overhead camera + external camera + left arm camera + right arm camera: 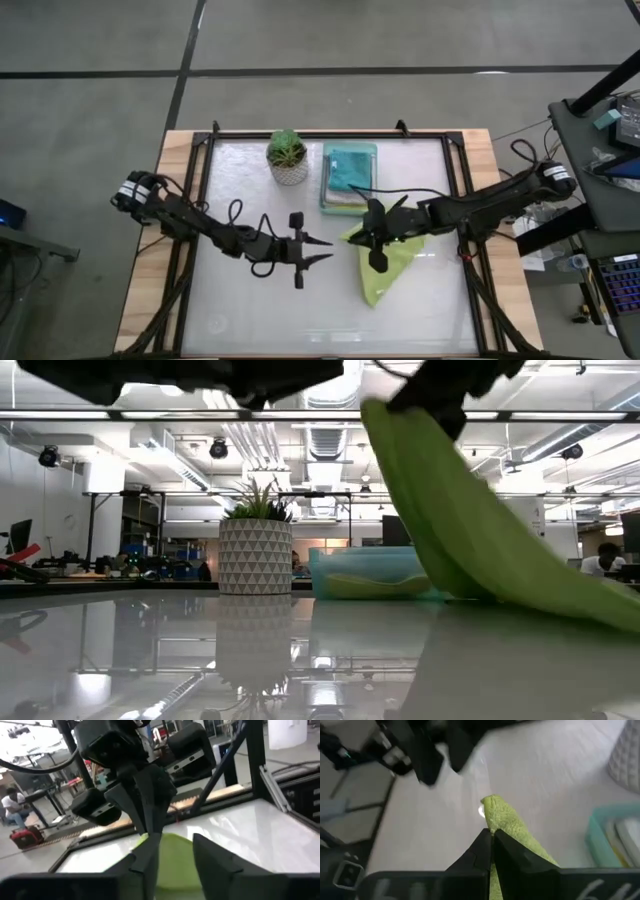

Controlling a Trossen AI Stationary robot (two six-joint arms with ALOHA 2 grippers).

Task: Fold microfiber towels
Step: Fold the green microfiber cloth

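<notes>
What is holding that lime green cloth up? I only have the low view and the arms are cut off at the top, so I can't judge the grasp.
Observer: The right end effector is shut on the lime green towel, pinching one raised corner in its own wrist view.
Operator: Is the whole cloth off the table?
Observer: No. From above, its far end trails on the white tabletop.
Operator: And the left arm?
Observer: The left end effector sits beside the cloth, open and holding nothing.
Operator: What is in the tray behind?
Observer: The mint-green tray holds stacked towels, a teal towel on top.
</notes>
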